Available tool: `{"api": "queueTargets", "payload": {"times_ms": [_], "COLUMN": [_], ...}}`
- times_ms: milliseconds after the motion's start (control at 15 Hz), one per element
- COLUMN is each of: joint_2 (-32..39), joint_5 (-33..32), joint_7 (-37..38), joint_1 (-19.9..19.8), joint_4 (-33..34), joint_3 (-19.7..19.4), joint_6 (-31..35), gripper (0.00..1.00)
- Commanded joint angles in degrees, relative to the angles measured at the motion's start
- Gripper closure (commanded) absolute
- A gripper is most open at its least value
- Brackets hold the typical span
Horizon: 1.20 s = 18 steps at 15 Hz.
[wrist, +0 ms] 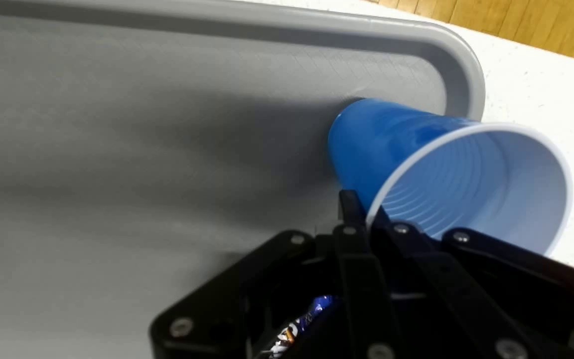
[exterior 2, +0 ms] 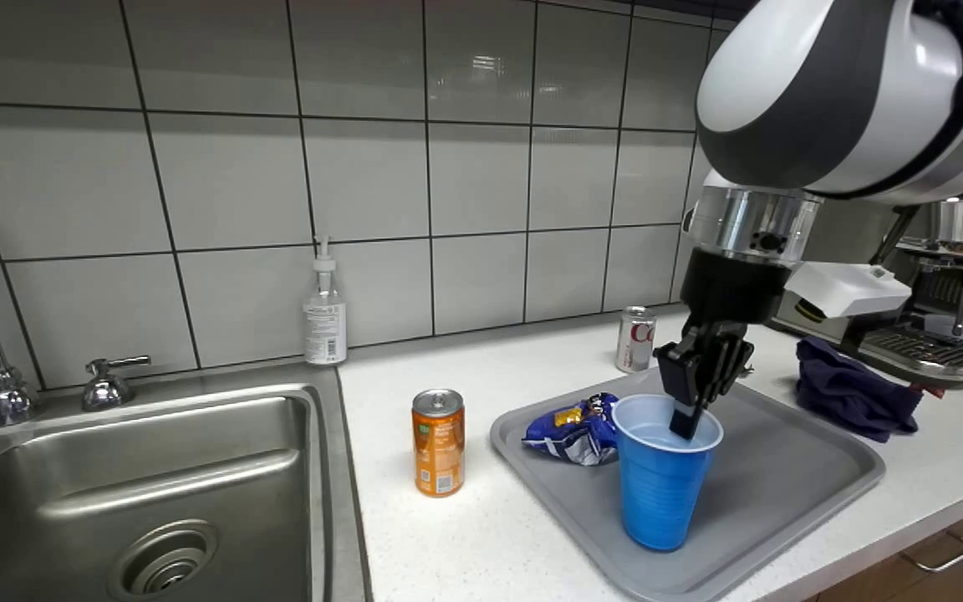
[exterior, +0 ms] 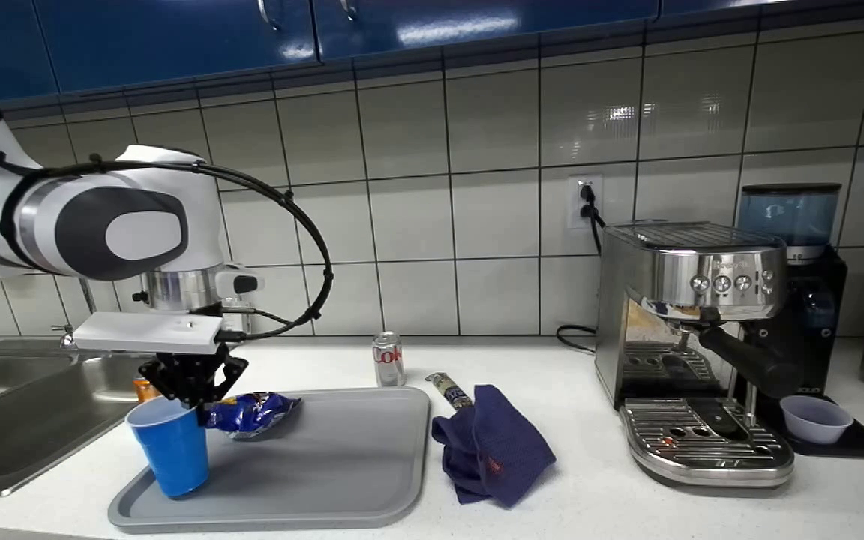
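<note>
Starting at the left in an exterior view, you had the sink, then the blue cup leaning over the gray tray. Your hand was pinched nearly closed on the cup's rim, one finger inside, one outside. The cup's bottom touched down. The step looked like gripping the cup; the next move seemed to call for opening the fingers and letting go of the cup. Farther right came a blue snack bag on the tray, then a silver can, a dark blue cloth and a coffee machine on the counter.
</note>
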Motion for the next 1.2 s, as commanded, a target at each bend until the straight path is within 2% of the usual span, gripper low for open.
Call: {"api": "queueTargets", "payload": {"times_ms": [0,67,133,600,733,1133], "joint_2": [0.4,0.6,0.6,0.1,-0.5,-3.0], "joint_5": [0.5,0.3,0.2,0.0,0.1,1.0], "joint_7": [-2.3,-2.3,-2.3,-2.5,-2.9,-5.6], "joint_1": [-1.5,-1.6,-1.6,-1.7,-1.8,-2.1], "joint_4": [0.4,0.4,0.4,0.4,0.3,0.5], "joint_3": [1.0,1.1,1.1,1.2,1.1,0.4], "joint_6": [0.3,0.3,0.2,-0.2,-0.6,-2.2], "gripper": [0.71,0.7,0.65,0.12,0.0,0.0]}}
